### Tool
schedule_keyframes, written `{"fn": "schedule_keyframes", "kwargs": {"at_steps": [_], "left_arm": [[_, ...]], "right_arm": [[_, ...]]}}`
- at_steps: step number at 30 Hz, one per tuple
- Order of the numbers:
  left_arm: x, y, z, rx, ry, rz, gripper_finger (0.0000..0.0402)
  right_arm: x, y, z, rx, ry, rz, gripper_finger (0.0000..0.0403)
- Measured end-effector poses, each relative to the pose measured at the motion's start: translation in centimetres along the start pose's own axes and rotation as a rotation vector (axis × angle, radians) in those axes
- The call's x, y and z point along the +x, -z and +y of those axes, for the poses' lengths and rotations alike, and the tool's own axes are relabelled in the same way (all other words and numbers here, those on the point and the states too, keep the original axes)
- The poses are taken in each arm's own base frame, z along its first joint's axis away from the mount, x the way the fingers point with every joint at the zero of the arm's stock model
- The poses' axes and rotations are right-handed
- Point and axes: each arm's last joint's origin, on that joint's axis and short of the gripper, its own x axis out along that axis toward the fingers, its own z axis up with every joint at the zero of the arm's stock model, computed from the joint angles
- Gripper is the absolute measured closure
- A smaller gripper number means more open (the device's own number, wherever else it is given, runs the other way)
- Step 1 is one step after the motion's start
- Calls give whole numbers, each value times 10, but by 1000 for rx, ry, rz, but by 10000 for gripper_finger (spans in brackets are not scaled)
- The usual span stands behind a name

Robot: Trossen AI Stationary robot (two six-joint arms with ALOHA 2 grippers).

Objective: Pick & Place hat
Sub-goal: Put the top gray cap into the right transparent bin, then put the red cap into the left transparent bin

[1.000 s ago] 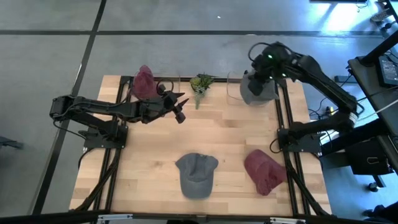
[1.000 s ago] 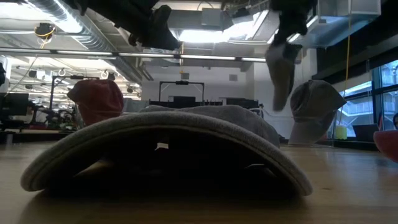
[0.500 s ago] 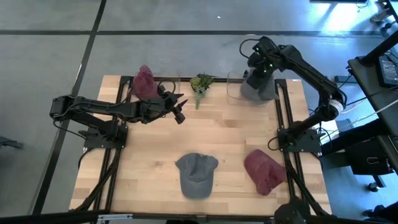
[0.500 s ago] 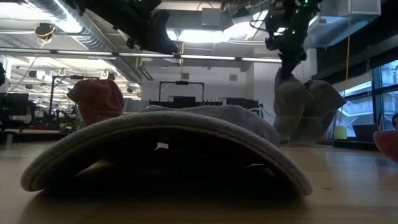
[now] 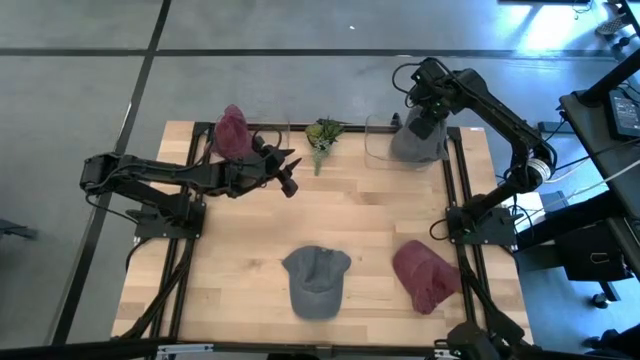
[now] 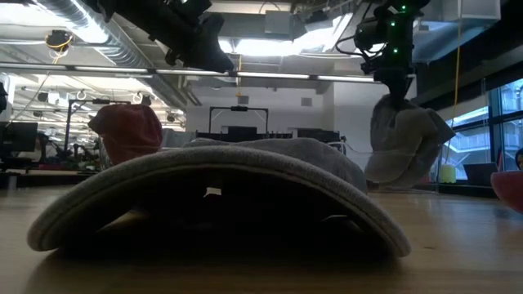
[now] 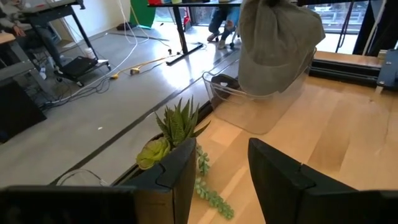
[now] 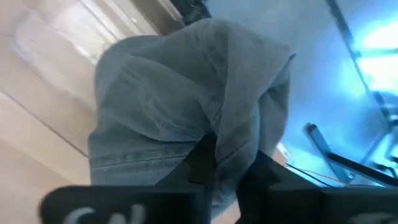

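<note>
My right gripper (image 5: 427, 104) hangs over the table's far right corner, nearly shut on a grey hat (image 5: 416, 142) that sits on a clear container (image 7: 261, 109). In the low view that hat (image 6: 404, 151) shows below the gripper (image 6: 394, 80). My left gripper (image 5: 287, 172) hovers open over the far left-middle of the table, near a small plant (image 5: 323, 134); its fingers (image 7: 180, 171) are apart and touch nothing. A second grey cap (image 5: 318, 281) lies flat near the near edge. One red hat (image 5: 426, 275) lies near right; another red hat (image 5: 232, 132) stands at the far left. My right gripper pinches a bunched fold at the top of the grey hat's crown (image 8: 233, 134) between its two fingers, coming from above and pointing down. The hat hangs below the fingers, and its lower part (image 7: 273, 78) rests on the clear container's rim.
The plant (image 7: 177, 127) stands between the two arms at the far edge. Black rails run along the table's left and right sides. Bare wood (image 5: 370, 215) lies in the middle. Beyond the far edge, the room holds desks and cables.
My right gripper has come down over the far right corner with the grey hat. The hat hung high and free a second ago; now it has come down to the clear container. The gripper is starting to open.
</note>
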Motion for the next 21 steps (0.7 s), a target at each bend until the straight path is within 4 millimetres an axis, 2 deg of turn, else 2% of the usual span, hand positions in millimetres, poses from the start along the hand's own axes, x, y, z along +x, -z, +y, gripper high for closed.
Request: {"fn": "schedule_keyframes", "kwargs": {"at_steps": [12,16,21], "left_arm": [[0,0,-1,-1,29,4,260],[0,1,-1,5,28,14,260],[0,3,-1,13,28,25,260]], "right_arm": [[-1,3,-3,14,124,49,155],[-7,2,0,20,127,48,123],[-32,-1,-4,108,135,-15,113]]}}
